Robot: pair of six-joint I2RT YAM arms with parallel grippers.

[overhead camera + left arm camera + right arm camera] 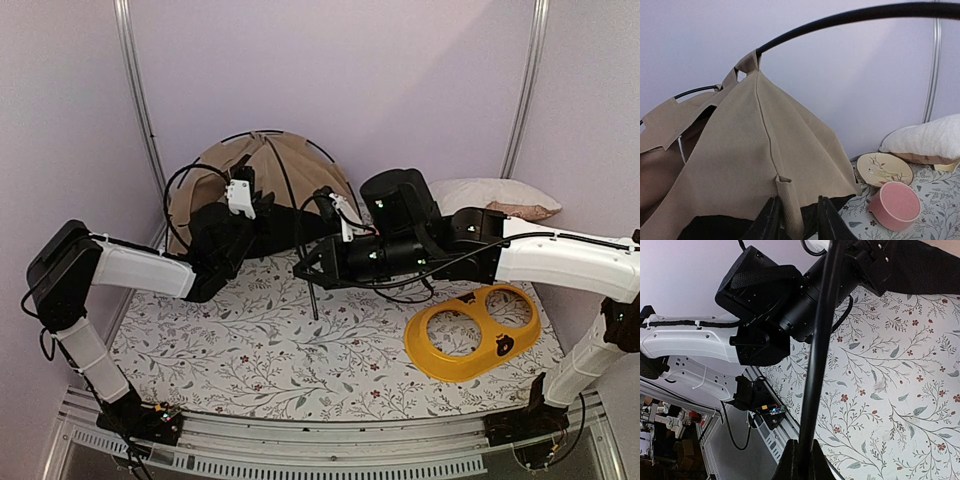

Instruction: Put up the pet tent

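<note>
The tan pet tent (255,165) stands partly raised at the back of the floral mat, with thin black poles arching over it. In the left wrist view its khaki fabric (740,150) hangs from a black pole (840,17), and dark lining shows at the hem. My left gripper (797,220) is at the tent's lower edge, its jaws narrowly apart and open around a fabric sleeve (789,200). It also shows in the top view (245,212). My right gripper (305,268) is shut on a loose black pole (817,355) that slants down to the mat (312,300).
A yellow two-hole bowl stand (475,330) lies on the mat at the right. A beige pillow (495,195) rests at the back right. A pink bowl (897,205) and a bird-patterned plate (885,169) sit beside the tent. Metal frame posts stand at the back corners.
</note>
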